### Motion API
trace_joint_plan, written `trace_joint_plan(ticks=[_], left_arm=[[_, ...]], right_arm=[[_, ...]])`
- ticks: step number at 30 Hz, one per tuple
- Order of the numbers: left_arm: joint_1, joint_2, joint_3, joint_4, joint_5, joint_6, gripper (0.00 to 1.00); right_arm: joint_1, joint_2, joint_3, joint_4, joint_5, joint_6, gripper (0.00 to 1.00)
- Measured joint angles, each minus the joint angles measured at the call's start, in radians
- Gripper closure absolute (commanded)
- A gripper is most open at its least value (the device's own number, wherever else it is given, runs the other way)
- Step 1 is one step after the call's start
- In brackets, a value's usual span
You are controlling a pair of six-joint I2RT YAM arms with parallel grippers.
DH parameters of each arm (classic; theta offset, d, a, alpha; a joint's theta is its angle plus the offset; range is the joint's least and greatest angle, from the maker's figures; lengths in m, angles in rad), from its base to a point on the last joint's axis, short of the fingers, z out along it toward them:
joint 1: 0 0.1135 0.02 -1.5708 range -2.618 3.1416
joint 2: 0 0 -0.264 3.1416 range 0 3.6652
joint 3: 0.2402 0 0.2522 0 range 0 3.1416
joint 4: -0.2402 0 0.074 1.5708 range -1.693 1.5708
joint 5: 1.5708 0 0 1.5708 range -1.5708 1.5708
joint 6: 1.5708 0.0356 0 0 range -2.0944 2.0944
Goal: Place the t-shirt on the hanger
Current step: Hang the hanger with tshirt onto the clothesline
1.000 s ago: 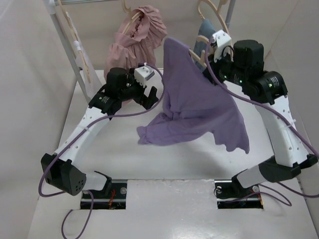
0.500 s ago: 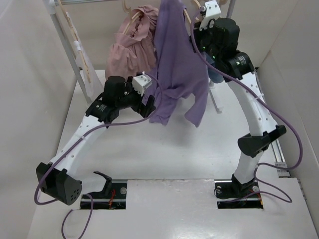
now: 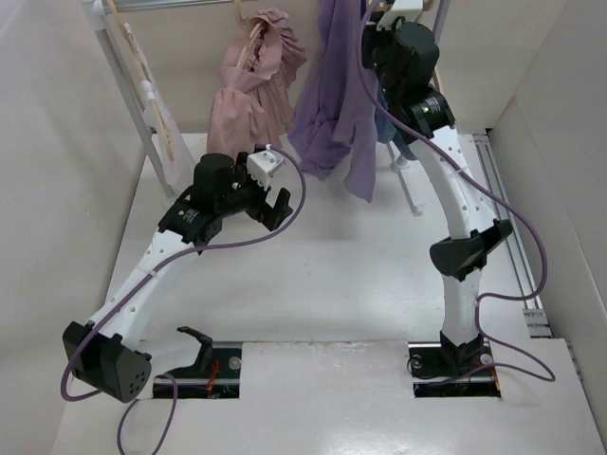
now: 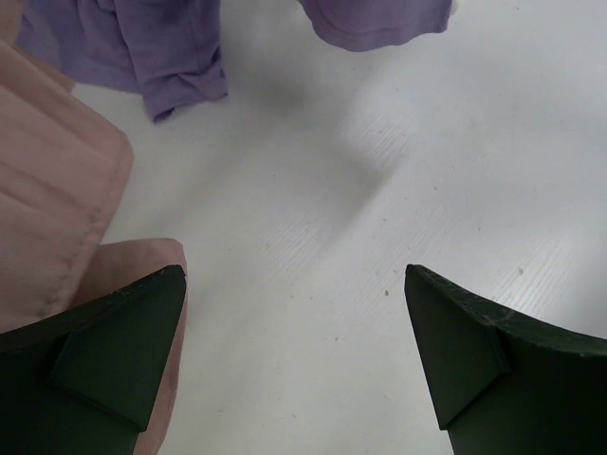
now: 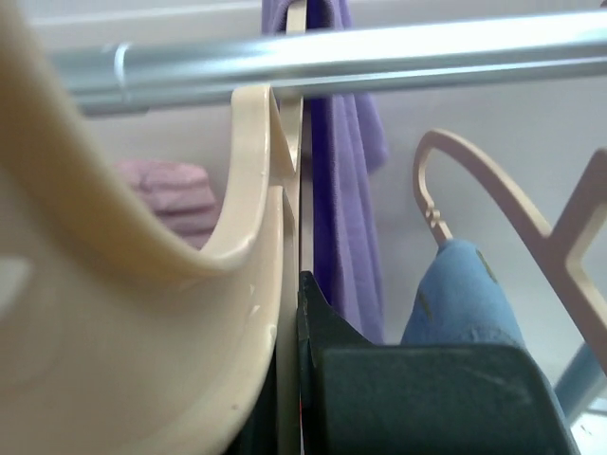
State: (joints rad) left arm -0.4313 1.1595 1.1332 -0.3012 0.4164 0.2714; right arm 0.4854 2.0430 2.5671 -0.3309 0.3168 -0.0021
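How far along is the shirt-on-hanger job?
Done: the t-shirt hangs at rail height, apparently draped on the hanger. In hand: right gripper is shut on the hanger, its hook up at the rail. To do: seat the hook, if not seated, and release. Left gripper is open, idle.

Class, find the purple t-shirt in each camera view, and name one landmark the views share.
Top external: t-shirt hangs at top centre.
Left wrist: t-shirt hems along the top edge.
Right wrist: t-shirt, narrow strip at centre, behind the rail.
Shared landmark: pink garment, left of it.
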Motion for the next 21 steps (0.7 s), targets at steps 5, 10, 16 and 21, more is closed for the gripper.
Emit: trace_joint_plan(ticks=[5,10,16,21], left_arm=[[0.000,-0.031,-0.022,0.021,-0.011,0.000,0.00],[0.000,-0.069,-0.055,0.028,-0.019,0.000,0.00],[0.000,-0.089,-0.071,0.028,-0.029,0.000,0.00],[0.000,-0.096,-0.073,0.028,-0.035,0.000,0.00]], right_arm=[[0.001,0.071,0.044,0.082,0.043,0.018,1.00],[0.001,0.127,0.051,0.129,0.062,0.052,1.00],[0.001,0.204,0.107,0.171,0.071,0.089,1.00],[-0.008,0.222,0.113,0.209,0.077,0.143,1.00]])
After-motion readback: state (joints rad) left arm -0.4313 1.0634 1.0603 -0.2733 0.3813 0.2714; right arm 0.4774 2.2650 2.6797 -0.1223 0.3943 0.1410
